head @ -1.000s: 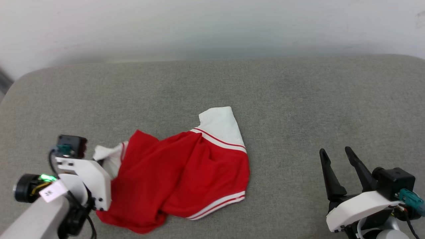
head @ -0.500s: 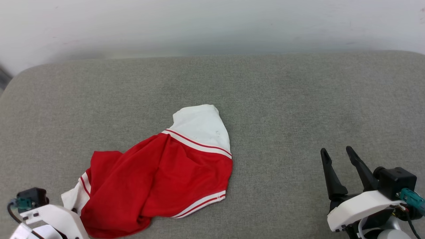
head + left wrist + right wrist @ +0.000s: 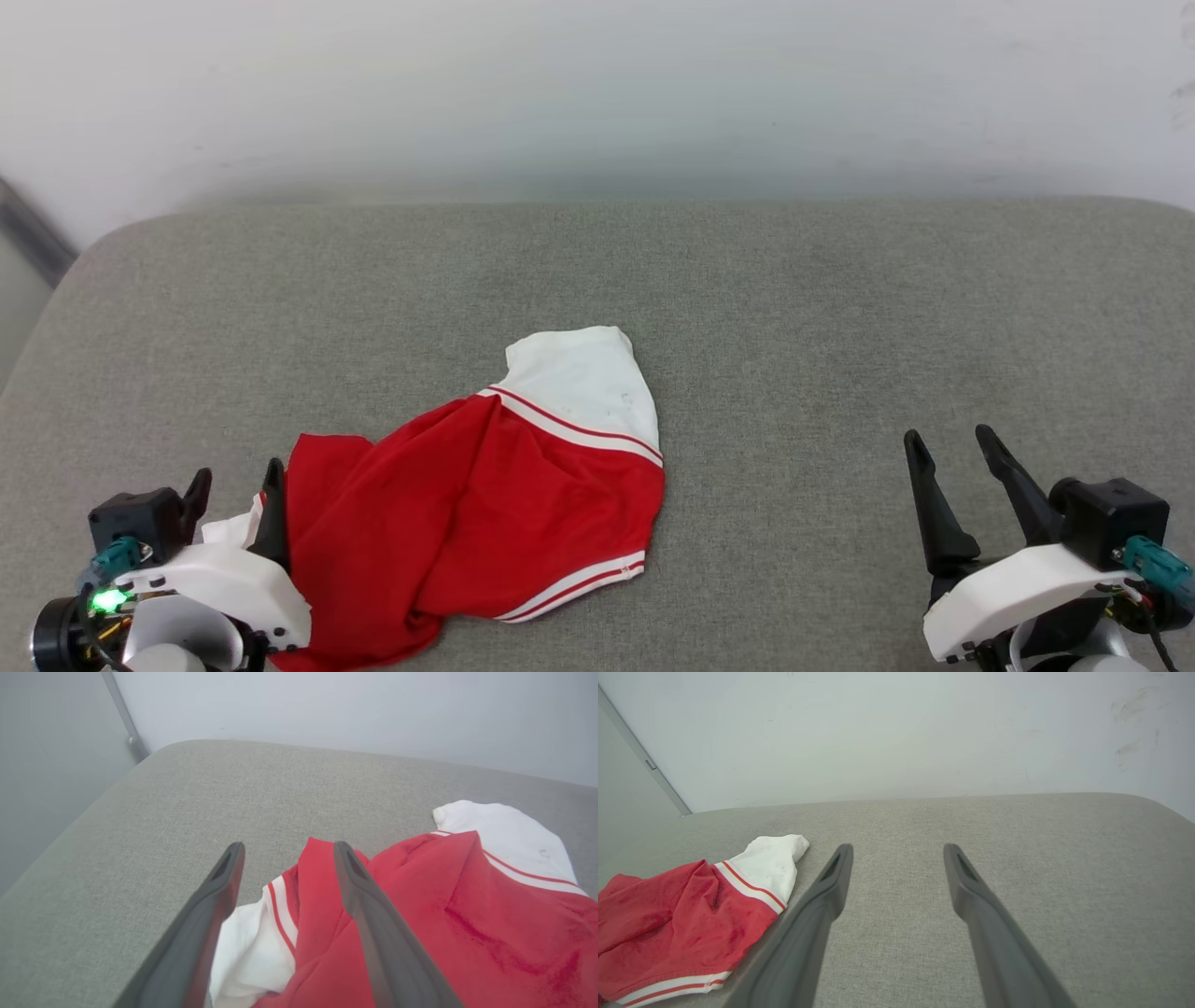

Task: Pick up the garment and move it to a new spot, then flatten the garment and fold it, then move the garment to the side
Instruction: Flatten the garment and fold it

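Grey cushion (image 3: 794, 308); left claw (image 3: 237, 471) splayed over garment (image 3: 485, 504).

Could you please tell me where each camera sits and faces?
Head view: on the head, facing down at the garment on the cushion; left pincer and right pincer at lower corners.
Left wrist view: on that wrist, along its open fingers, over the garment's edge.
Right wrist view: on that wrist, along its open fingers, over bare cushion.
All share the garment.
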### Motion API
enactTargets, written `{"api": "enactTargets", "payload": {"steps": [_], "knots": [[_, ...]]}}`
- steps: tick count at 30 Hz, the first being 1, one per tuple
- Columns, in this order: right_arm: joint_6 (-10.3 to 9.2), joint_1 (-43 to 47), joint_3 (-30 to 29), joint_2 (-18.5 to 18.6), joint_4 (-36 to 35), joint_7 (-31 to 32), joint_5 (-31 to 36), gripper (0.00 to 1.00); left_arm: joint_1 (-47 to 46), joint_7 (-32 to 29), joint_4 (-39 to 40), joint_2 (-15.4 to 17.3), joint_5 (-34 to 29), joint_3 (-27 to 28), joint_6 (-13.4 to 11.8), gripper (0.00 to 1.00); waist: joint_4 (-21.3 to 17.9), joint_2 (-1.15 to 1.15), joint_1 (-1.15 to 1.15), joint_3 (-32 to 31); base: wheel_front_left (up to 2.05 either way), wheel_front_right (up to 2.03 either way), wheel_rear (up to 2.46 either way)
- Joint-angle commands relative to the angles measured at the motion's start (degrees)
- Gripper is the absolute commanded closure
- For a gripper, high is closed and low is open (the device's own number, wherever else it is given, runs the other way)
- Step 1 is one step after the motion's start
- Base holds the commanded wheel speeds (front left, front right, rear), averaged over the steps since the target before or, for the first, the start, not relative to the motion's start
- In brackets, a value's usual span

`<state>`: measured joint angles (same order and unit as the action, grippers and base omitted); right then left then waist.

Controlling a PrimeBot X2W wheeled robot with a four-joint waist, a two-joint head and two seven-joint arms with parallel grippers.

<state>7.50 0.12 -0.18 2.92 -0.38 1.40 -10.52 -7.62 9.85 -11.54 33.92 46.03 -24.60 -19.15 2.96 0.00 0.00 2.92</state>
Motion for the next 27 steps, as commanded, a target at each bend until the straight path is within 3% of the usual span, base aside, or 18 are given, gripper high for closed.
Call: {"api": "enactTargets", "payload": {"steps": [1, 9, 14, 20, 27], "knots": [[-0.02, 0.51, 0.03, -0.03, -0.13, 0.14, 0.39, 0.0, -0.73, 1.43, 1.22, -0.43, -1.24, -0.48, -0.09, 0.0, 0.07, 0.0, 0.0, -0.92, 0.0, 0.0, 0.0], [-0.02, 1.88, 0.2, -0.03, -0.45, 1.06, 0.61, 0.0, 1.19, 4.19, 8.19, -1.97, -5.93, -2.23, -1.85, 0.0, -0.14, 0.0, 0.0, -3.17, 0.0, 0.0, 0.0], [-0.02, 2.89, -0.32, -0.03, -0.77, 1.51, 0.22, 0.0, 4.6, 4.69, 14.06, -2.83, -7.56, -2.88, -4.27, 0.0, -0.1, 0.0, 0.0, -4.1, 0.0, 0.0, 0.0], [-0.02, 1.41, -0.08, -0.03, 0.52, 3.61, -0.63, 0.0, 4.61, 4.11, 16.37, -2.97, -7.96, -3.5, -5.13, 0.0, -0.04, 0.0, 0.0, -3.65, 0.0, 0.0, 0.0], [-0.02, -4.89, 1.63, 0.01, 5.22, 13.42, -3.16, 0.0, 2.36, 4.44, 17.0, -3.55, -8.61, -3.54, -4.61, 0.0, 1.34, 0.0, 0.0, -0.39, 0.0, 0.0, 0.0]]}}
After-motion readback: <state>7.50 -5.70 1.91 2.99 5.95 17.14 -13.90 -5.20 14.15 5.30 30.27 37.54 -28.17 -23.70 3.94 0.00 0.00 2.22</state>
